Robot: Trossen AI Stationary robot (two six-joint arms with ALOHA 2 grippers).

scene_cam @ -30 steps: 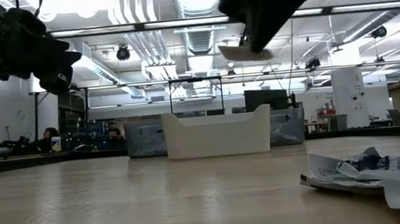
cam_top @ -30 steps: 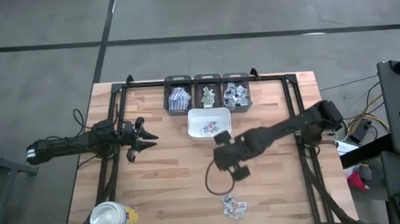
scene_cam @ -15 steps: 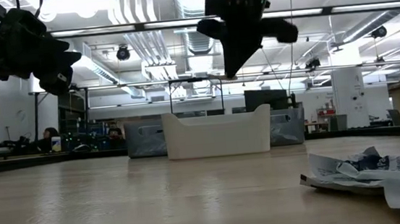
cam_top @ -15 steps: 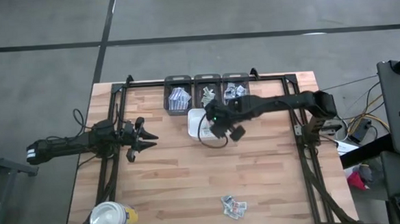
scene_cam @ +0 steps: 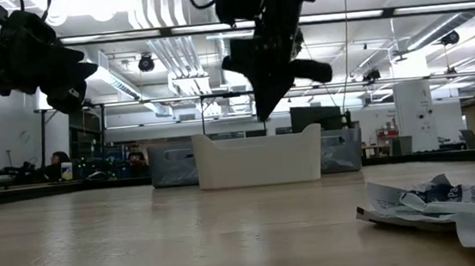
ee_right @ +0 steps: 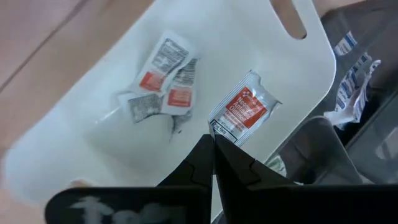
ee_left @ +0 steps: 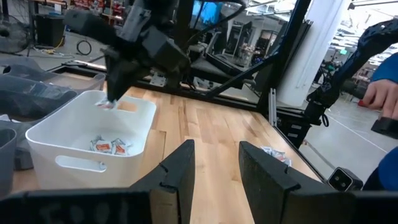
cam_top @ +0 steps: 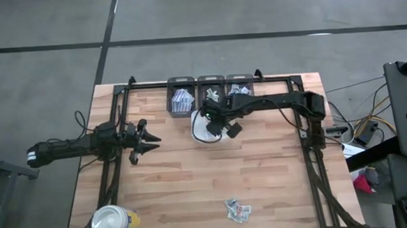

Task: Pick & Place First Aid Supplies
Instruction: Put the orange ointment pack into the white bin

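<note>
My right gripper [ee_right: 213, 142] hovers over the white tray [cam_top: 196, 130], shut on a small white packet with red print [ee_right: 244, 111]. The left wrist view shows it above the tray's far side [ee_left: 115, 93]. Several more packets lie on the tray's floor [ee_right: 163, 81]. A small pile of packets [cam_top: 238, 209] rests flat on the wood near the table's near edge. My left gripper [cam_top: 149, 139] waits open left of the tray, above the table. My right gripper pinches the red-print packet by one short end [ee_right: 217, 128] between its two fingertips. The fingers come from above, pointing down. The packet hangs below them, lifted clear over the tray's inside.
Three dark bins [cam_top: 211, 94] with supplies stand behind the tray at the far edge. A white-lidded yellow jar [cam_top: 113, 222] stands at the near left corner. Black frame rails [cam_top: 117, 167] run along both sides. A person's hand [ee_left: 380, 99] shows beyond the table.
My right gripper has carried the packet from the middle of the table toward the far edge and now stands lower, over the tray. It has stayed shut. The pile by the near edge has not moved.
</note>
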